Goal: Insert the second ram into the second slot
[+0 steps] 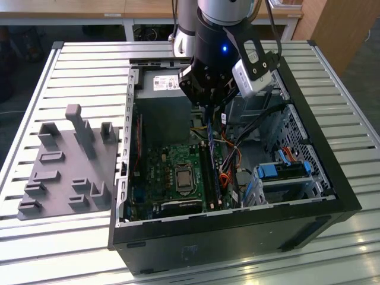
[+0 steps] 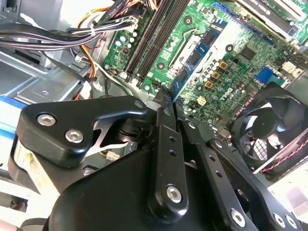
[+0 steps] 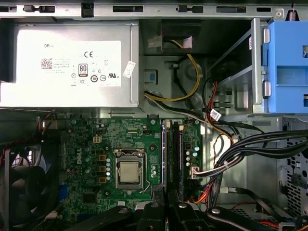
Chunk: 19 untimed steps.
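Note:
My gripper (image 1: 209, 119) hangs inside the open computer case, over the motherboard (image 1: 172, 169). It is shut on the second ram (image 1: 210, 138), a thin blue stick seen edge-on below the fingers. In the second wrist view the ram (image 2: 188, 72) reaches out as a blue strip past the closed fingertips (image 2: 162, 103). The long dark memory slots (image 1: 209, 172) lie just beneath it, running the same way as the stick. They also appear in both wrist views (image 2: 155, 33) (image 3: 173, 154). The ram is above the slots, not seated in one.
A grey fixture tray (image 1: 65, 166) lies on the slatted table at the exterior view's left. Inside the case are the power supply (image 3: 67, 67), the processor socket (image 3: 129, 172), a fan (image 2: 269, 127), cable bundles (image 3: 240, 149) and light-blue drive brackets (image 1: 284, 169).

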Each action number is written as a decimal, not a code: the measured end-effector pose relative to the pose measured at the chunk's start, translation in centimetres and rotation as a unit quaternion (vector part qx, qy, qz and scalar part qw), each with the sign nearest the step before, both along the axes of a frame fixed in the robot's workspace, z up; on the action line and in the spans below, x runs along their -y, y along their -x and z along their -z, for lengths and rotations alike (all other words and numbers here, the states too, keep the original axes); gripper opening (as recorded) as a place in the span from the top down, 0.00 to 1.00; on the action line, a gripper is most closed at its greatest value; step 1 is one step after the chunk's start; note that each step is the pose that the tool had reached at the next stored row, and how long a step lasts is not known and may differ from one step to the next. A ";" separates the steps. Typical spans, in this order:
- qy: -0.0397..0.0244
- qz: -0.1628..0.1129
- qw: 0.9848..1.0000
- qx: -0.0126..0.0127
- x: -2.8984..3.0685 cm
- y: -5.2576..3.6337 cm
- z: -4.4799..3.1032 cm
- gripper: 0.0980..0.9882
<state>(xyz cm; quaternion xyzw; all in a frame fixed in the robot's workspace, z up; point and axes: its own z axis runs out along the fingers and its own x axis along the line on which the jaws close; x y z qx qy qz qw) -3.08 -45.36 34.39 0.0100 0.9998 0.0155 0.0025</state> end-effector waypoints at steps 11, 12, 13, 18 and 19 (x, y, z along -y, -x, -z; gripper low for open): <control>0.000 0.000 1.000 -0.001 0.00 0.00 1.01 0.96; 0.000 0.000 1.000 -0.001 0.00 0.00 1.05 0.96; 0.000 0.000 1.000 -0.001 0.00 0.00 1.09 0.96; 0.000 0.000 1.000 -0.002 0.00 0.00 1.24 0.96; 0.000 0.000 1.000 -0.002 0.00 0.00 1.26 0.96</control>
